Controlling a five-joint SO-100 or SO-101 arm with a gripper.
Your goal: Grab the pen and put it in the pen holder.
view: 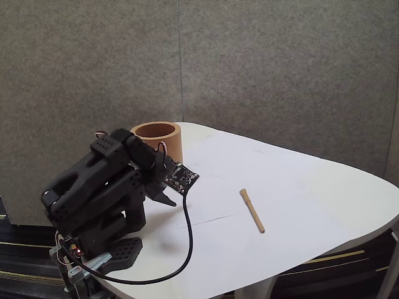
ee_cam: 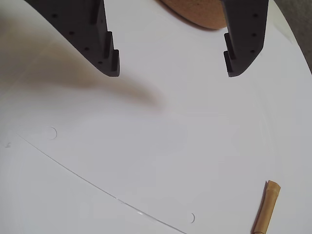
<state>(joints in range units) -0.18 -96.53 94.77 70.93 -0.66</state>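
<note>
While folded low at the table's left edge, arm points gripper down at bare surface, jaws part open, holding nothing. Pen lies mid-table, toward front edge; pen holder at back-left edge.

In my fixed view the pen lies on the surface right of centre, the pen holder upper left behind my claw.
</note>
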